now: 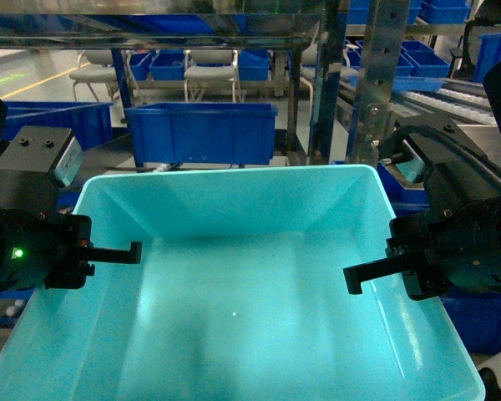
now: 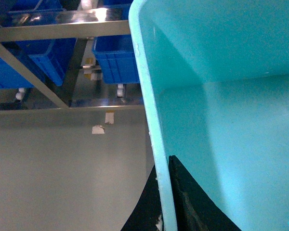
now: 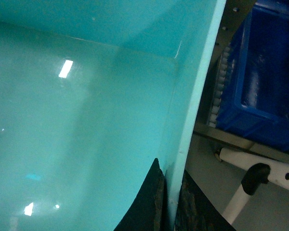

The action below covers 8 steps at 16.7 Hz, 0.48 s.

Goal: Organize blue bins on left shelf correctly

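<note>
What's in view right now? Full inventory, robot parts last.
turquoise bin: 1, light turquoise, front and centre in the head view, nothing visible inside, held by both side walls
dark blue crates: several, royal blue; one right behind the turquoise bin, more on racks at the back and to the right
steel rack: shiny metal beams and slanted uprights, behind and beside the bin
chairs: at least two, pale, far back
left gripper: black, shut on the bin's left wall, one finger inside the rim
right gripper: black, shut on the bin's right wall, one finger inside the rim
</note>
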{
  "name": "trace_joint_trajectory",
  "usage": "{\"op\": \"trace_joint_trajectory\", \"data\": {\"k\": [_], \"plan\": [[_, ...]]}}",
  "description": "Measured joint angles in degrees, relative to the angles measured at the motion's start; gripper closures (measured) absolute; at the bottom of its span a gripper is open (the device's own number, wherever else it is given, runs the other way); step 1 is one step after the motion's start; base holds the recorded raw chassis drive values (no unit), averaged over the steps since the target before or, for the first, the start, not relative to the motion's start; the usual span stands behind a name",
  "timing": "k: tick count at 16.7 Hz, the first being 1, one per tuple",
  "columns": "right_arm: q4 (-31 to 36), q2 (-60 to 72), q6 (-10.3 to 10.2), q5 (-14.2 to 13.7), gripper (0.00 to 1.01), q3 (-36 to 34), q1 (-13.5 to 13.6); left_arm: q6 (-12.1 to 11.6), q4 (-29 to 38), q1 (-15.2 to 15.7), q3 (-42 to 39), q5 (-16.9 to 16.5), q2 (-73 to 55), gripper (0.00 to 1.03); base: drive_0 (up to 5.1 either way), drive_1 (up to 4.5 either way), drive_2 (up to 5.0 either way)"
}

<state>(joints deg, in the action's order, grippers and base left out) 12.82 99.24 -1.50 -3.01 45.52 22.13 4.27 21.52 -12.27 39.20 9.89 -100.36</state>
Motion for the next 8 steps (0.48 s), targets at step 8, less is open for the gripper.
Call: {"op": "trace_joint_trajectory", "data": {"k": [8], "plan": [[0.13,0.00,0.00,0.00,0.98,0.00,0.00,0.00,0.20,0.00,0.00,0.02,0.02,1.01,-4.2,4.45,-0.2]]}}
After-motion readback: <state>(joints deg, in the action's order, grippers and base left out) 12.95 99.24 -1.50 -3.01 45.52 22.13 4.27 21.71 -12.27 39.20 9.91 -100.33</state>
